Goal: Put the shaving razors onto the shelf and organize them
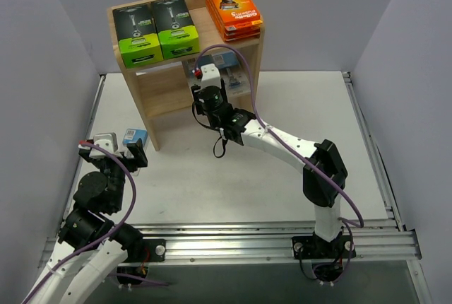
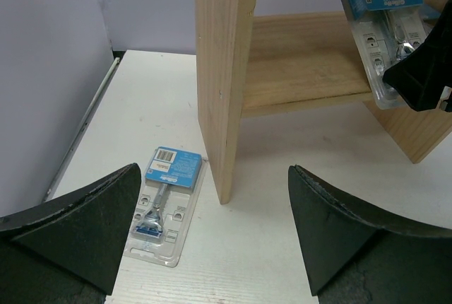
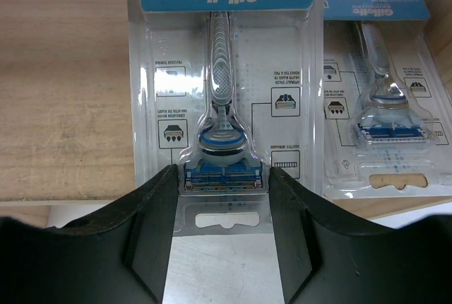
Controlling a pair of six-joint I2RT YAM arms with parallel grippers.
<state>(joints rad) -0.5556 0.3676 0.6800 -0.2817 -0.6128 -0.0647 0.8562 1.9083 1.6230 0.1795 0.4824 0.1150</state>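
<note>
The wooden shelf (image 1: 152,95) stands at the back of the table. Two black-and-green razor boxes (image 1: 157,32) and a stack of orange boxes (image 1: 233,10) sit on its top tier. My right gripper (image 3: 222,184) is shut on a clear blister pack (image 3: 222,71) at the razor head, holding it over the middle tier. That pack also shows in the left wrist view (image 2: 385,35). A second blister pack (image 3: 378,106) lies on the tier beside it. A third blister pack (image 2: 164,201) lies on the table left of the shelf's side panel (image 2: 219,85). My left gripper (image 2: 212,237) is open just in front of it.
Grey walls close in the table on the left, right and back. A metal rail (image 1: 282,240) runs along the near edge by the arm bases. The right arm (image 1: 282,141) stretches across the table's middle toward the shelf.
</note>
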